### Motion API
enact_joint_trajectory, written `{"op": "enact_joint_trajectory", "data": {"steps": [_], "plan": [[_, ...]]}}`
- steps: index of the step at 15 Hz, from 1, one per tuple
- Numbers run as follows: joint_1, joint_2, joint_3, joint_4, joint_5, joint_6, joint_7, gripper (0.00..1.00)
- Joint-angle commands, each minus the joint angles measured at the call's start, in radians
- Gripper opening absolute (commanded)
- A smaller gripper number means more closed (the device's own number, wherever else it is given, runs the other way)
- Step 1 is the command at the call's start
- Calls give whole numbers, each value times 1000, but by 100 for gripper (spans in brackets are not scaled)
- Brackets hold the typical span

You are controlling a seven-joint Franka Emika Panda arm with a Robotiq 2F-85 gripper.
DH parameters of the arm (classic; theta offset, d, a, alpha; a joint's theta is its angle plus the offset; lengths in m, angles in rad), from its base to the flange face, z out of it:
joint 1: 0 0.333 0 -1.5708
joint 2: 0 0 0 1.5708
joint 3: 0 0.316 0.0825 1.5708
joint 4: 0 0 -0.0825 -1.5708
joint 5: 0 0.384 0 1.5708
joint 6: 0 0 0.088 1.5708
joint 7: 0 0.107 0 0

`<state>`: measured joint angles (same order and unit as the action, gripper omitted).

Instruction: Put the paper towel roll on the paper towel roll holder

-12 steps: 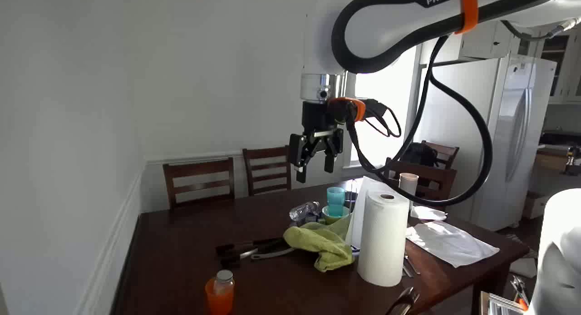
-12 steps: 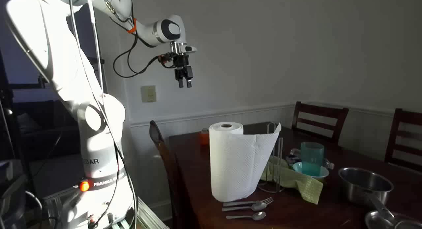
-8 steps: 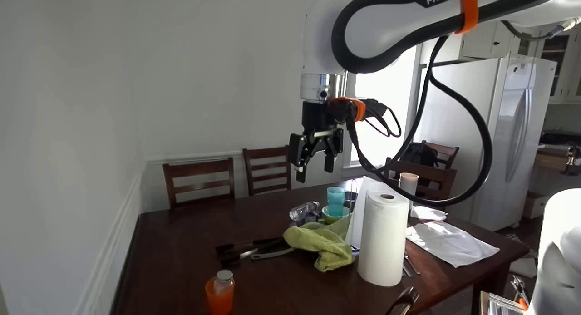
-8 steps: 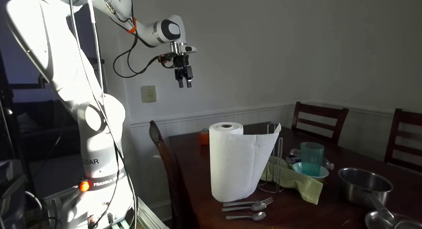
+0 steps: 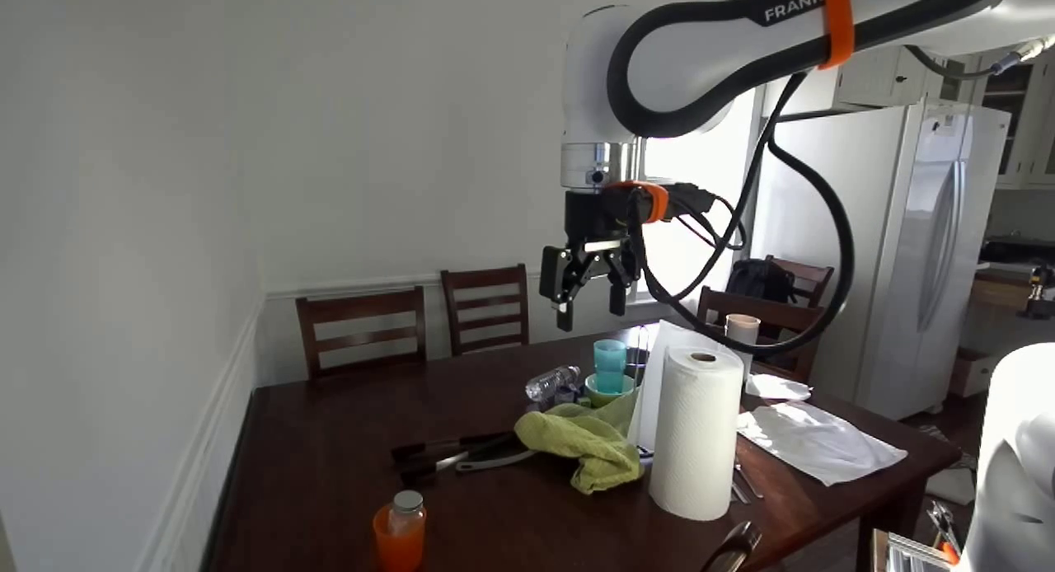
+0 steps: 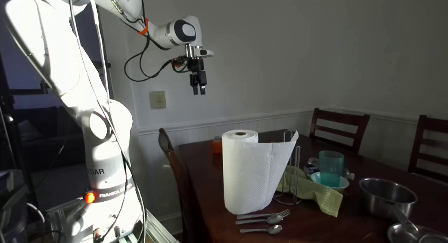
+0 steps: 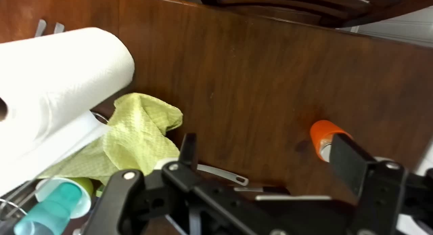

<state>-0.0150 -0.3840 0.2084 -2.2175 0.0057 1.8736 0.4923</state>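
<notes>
I see claw wide, above table. Paper towel roll upright; its loose sheet hides part of wire holder. Wrist view cuts roll off.

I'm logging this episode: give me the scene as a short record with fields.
Gripper: open, empty, raised above the table
Paper towel roll: upright on the table, partly unrolled
Wire holder: standing near the roll, partly hidden
Nearby: green cloth, teal cup in bowl, fork, two spoons
Task state: roll not yet on holder
</notes>
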Motion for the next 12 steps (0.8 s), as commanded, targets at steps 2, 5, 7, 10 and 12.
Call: {"op": "enact_joint_trajectory", "data": {"steps": [2,5,7,10,12], "plan": [[-73,-113,-85,-107,-24,-12,104,100],[-142,-169,-135,-165,-50,-2,145,100],[-188,-210,-162,-206,-73,-2,165,100],[-240,-265,-202,-267,-112,43,140,100],[-265,-289,-224,-306,-133,75,117,100]]}}
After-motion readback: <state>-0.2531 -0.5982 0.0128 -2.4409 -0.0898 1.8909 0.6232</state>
